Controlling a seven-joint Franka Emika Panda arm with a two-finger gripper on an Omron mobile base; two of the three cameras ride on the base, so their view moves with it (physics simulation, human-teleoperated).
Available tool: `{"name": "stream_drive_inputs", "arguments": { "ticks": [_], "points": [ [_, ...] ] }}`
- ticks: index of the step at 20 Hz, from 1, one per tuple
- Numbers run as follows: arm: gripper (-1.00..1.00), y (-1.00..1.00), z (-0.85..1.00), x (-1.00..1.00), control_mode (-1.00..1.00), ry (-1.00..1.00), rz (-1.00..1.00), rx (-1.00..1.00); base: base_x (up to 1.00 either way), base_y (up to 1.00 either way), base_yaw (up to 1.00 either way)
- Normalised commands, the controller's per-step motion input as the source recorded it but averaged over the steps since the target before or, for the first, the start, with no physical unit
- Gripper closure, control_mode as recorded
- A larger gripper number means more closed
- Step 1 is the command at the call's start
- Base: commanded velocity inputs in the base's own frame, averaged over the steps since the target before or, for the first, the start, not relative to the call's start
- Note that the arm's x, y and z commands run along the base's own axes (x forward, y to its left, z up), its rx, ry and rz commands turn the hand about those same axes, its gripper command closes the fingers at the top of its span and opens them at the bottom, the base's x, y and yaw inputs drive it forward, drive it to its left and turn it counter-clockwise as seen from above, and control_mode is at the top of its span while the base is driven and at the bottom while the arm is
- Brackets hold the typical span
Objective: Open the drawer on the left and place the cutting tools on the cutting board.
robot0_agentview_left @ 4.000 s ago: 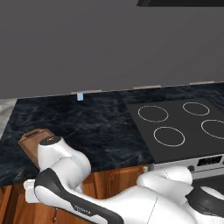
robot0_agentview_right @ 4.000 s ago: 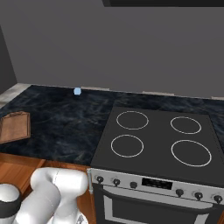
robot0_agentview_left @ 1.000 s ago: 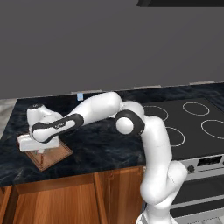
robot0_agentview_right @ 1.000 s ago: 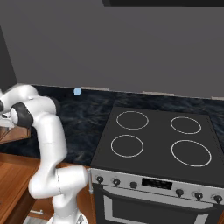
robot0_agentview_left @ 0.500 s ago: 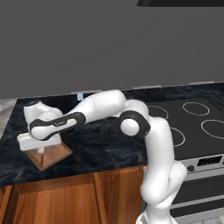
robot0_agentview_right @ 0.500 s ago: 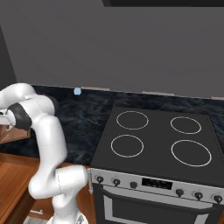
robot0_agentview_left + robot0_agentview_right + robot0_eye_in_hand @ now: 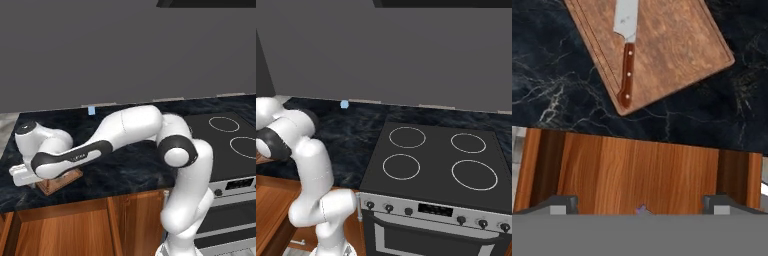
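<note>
On the cutting board [image 7: 662, 45] the knife [image 7: 626, 52] already lies, so with my hand [image 7: 641, 205] spread and empty over the open drawer [image 7: 637, 172], I should move back from the counter edge, then lower to the purple peeler [image 7: 641, 210] below.

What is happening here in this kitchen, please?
A white robot arm reaches left over the dark marble counter toward the cutting board. The knife already lies on the board, near one edge. In the hand view, an open wooden drawer lies below the counter edge, and a small purple thing, likely the peeler, sits low between the fingertips of the tool. The tool does not grip it.
</note>
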Motion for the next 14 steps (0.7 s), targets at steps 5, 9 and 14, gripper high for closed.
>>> {"name": "stream_drive_inputs", "arguments": {
  "ticks": [5, 9, 14],
  "points": [
    [-1.00, -0.72, 0.06, -1.00, -1.00, -0.02, 0.00, 0.03, 0.00, 0.00, 0.00],
    [-1.00, -0.69, 0.00, -0.90, -1.00, 0.02, 0.00, 0.07, 0.00, 0.00, 0.00],
    [-1.00, -0.40, -0.07, -0.49, -1.00, 0.14, 0.00, 0.07, 0.00, 0.00, 0.00]
  ]
}}
